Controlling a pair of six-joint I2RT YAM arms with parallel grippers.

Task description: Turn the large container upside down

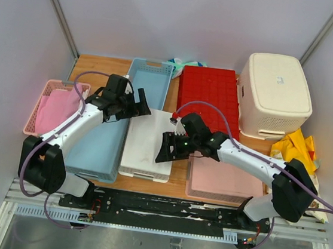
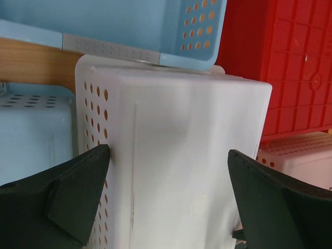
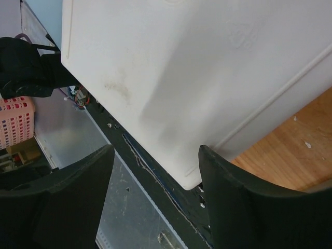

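Top external: white container tight beside blue bin

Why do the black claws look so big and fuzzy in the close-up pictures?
Left wrist view: the left gripper's fingers sit right at the lens, so they loom large and soft-edged; the white container behind is sharper. Right wrist view: same for the right gripper's fingers. Top view: even light, everything crisp.

White arms, black joints, purple cables
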